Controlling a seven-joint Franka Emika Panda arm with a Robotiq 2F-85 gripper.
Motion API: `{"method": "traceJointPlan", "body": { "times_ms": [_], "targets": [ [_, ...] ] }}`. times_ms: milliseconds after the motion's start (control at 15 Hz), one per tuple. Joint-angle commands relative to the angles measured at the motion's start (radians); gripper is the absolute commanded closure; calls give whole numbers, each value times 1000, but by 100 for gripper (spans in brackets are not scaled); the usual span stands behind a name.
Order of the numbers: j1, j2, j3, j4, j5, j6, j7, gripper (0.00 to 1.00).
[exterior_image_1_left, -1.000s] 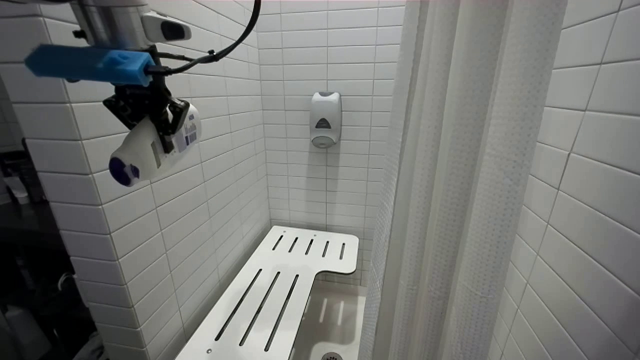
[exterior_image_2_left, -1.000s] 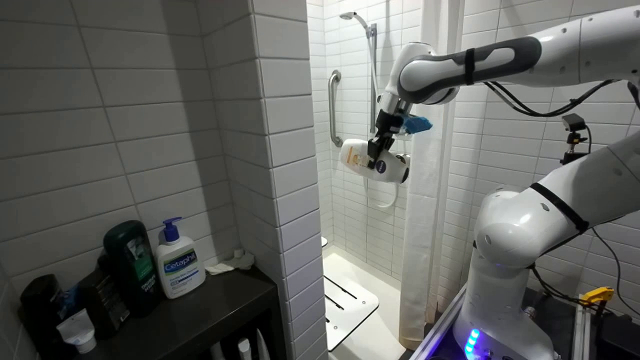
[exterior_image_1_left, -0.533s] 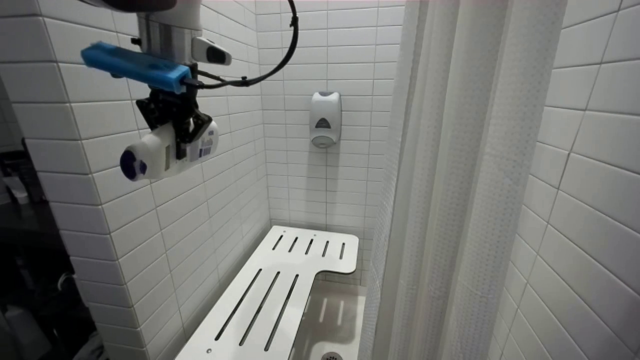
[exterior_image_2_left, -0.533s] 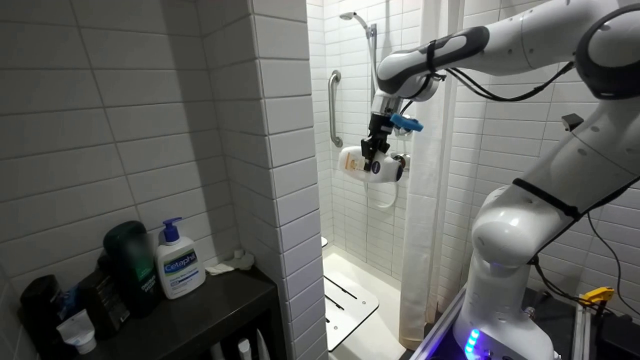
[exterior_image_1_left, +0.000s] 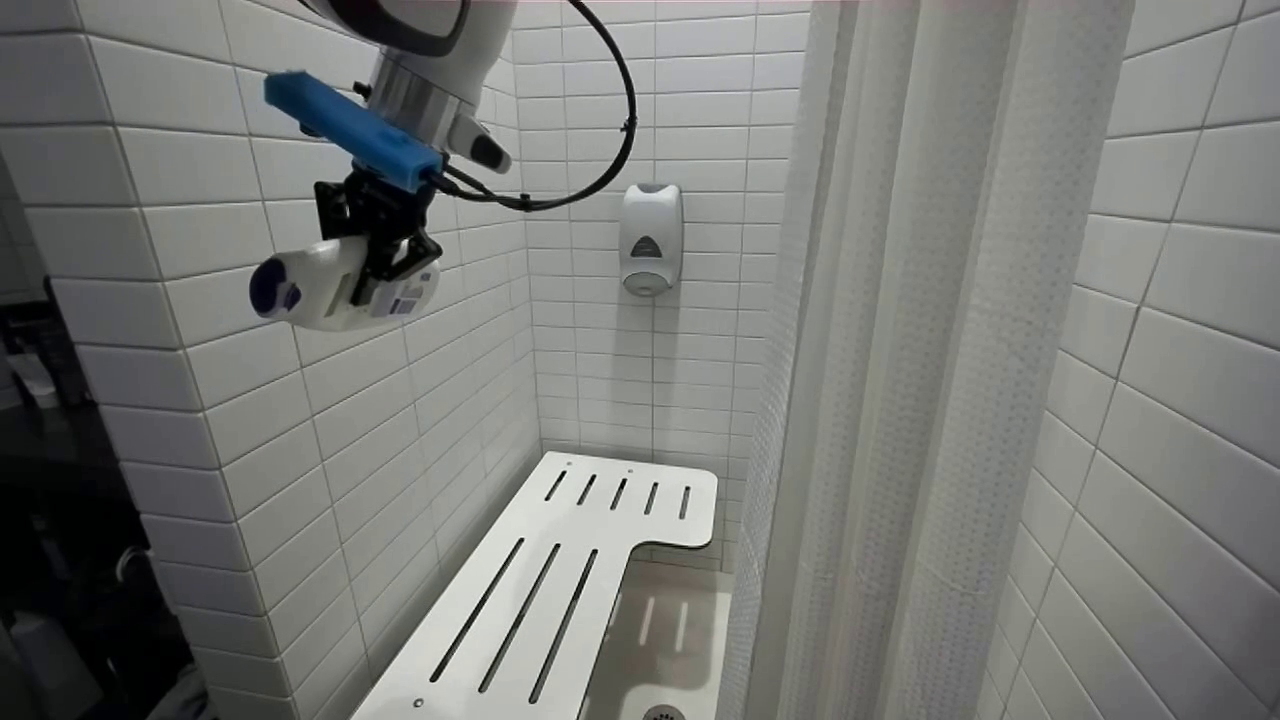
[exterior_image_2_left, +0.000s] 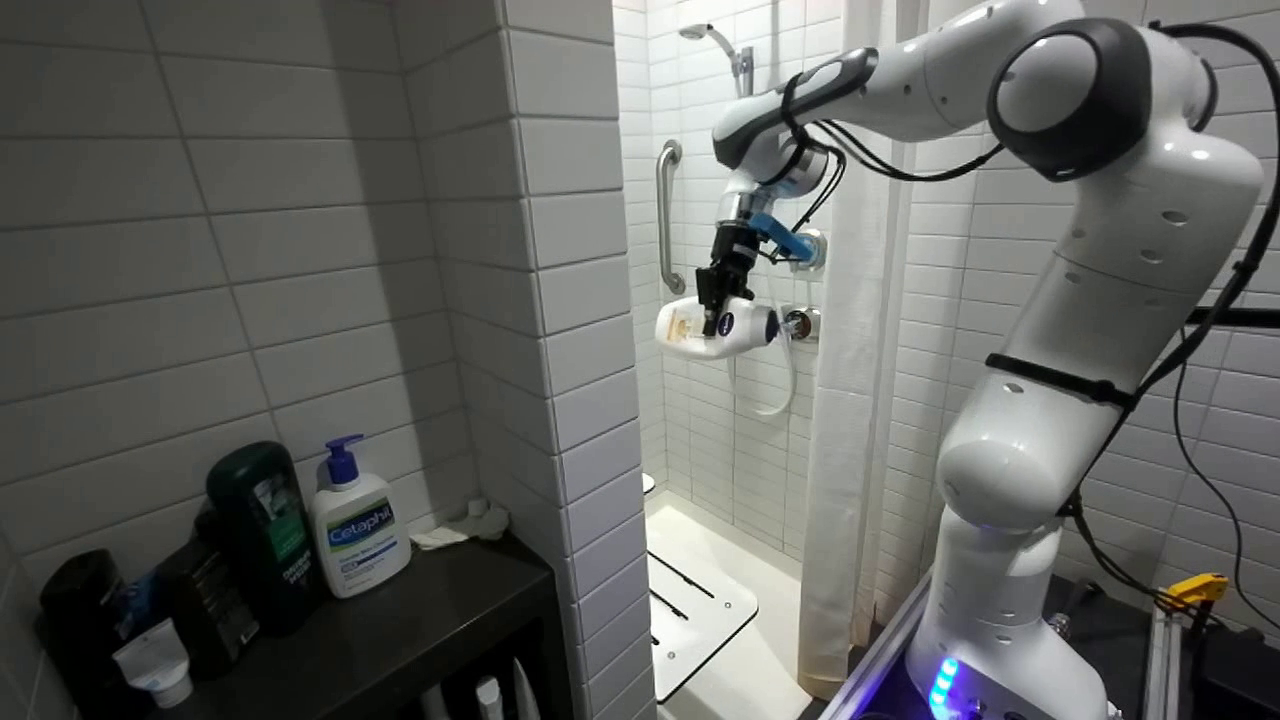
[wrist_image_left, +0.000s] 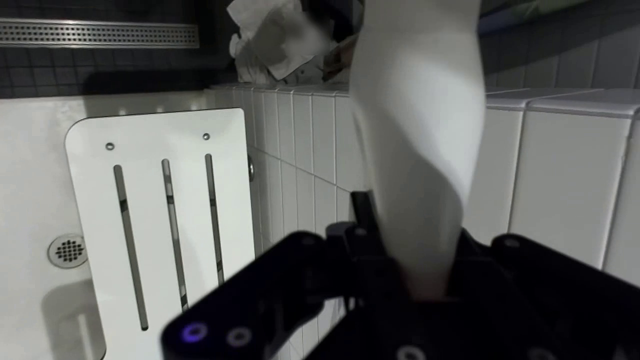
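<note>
My gripper (exterior_image_1_left: 372, 285) is shut on a white bottle (exterior_image_1_left: 325, 283) and holds it in the air, near the white tiled wall. The bottle lies nearly level, with a dark purple cap at one end. Its orange label and round dark logo show in an exterior view (exterior_image_2_left: 680, 325), where the gripper (exterior_image_2_left: 712, 312) grips it round the middle. In the wrist view the bottle (wrist_image_left: 420, 100) stands between the black fingers (wrist_image_left: 412, 220), and its lower part is hidden in the jaws. A white slatted bench (exterior_image_1_left: 590, 515) is below; it also shows in the wrist view (wrist_image_left: 160, 132).
A white curtain (exterior_image_1_left: 920, 330) hangs beside the bench. A soap dispenser (exterior_image_1_left: 652, 235) is on the back wall. A tiled wall corner (exterior_image_2_left: 575, 330) separates the shower from a dark shelf (exterior_image_2_left: 440, 610) with a Cetaphil pump bottle (exterior_image_2_left: 362, 540) and a dark green bottle (exterior_image_2_left: 265, 540). A grab bar (exterior_image_2_left: 665, 220) is behind.
My gripper has carried the bottle deeper into the shower, along the tiled wall. The bottle has turned closer to level, its cap end rising. The wrist has tilted. The grip is unchanged.
</note>
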Motion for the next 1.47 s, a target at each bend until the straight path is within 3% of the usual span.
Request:
{"method": "traceJointPlan", "body": {
  "times_ms": [0, 667, 1400],
  "targets": [
    [-76, 162, 14, 152, 92, -127, -38, 95],
    [-282, 512, 71, 352, 248, -314, 1, 95],
    [-366, 746, 142, 442, 271, -339, 80, 95]
  ]
}}
